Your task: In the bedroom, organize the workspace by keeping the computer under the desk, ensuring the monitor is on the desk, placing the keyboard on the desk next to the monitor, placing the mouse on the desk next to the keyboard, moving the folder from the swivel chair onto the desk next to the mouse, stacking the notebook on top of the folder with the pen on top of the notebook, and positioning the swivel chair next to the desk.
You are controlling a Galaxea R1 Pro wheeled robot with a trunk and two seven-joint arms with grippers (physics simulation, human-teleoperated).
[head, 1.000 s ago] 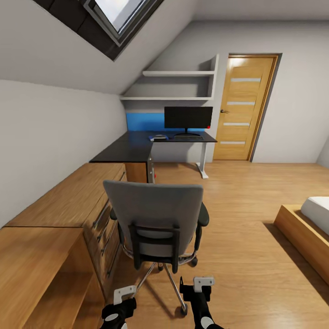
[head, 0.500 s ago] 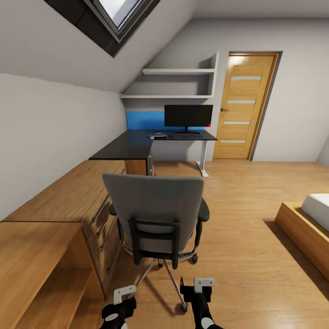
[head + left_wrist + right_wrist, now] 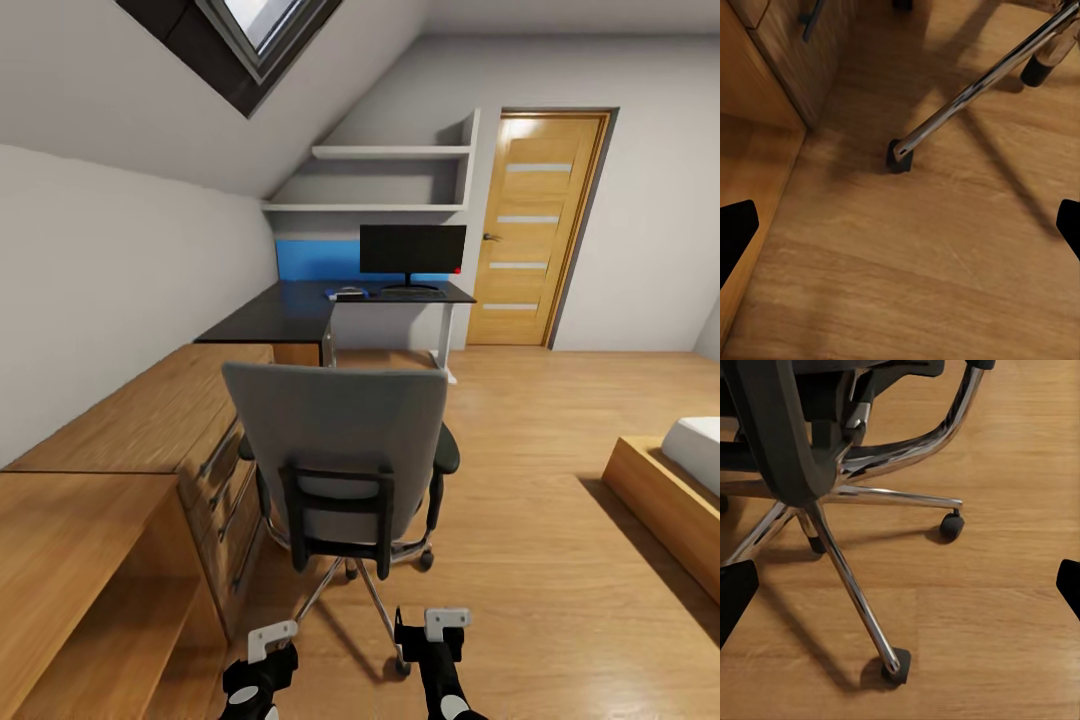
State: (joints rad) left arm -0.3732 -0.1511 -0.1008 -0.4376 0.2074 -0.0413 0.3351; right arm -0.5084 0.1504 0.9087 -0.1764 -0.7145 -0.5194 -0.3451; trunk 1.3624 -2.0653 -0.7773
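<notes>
Wood-fronted low cabinets with metal drawer handles run along the left wall, leading back to a dark L-shaped desk in the far corner. On that desk a black flat monitor stands upright, with a dark keyboard lying just in front of it and a small dark mouse beside the keyboard toward the wall. Between the robot and the desk stands a grey-backed swivel chair on a chrome star base, its back turned to the camera so the seat is hidden. Below it, low in the head view, the left gripper and right gripper hang over the plank floor, each with fingers spread wide apart and holding nothing; the right wrist view looks onto the chair's chrome legs and black castors. An oak door with frosted panes closes the far wall, and a wood-framed bed with a white mattress sits at the right.
</notes>
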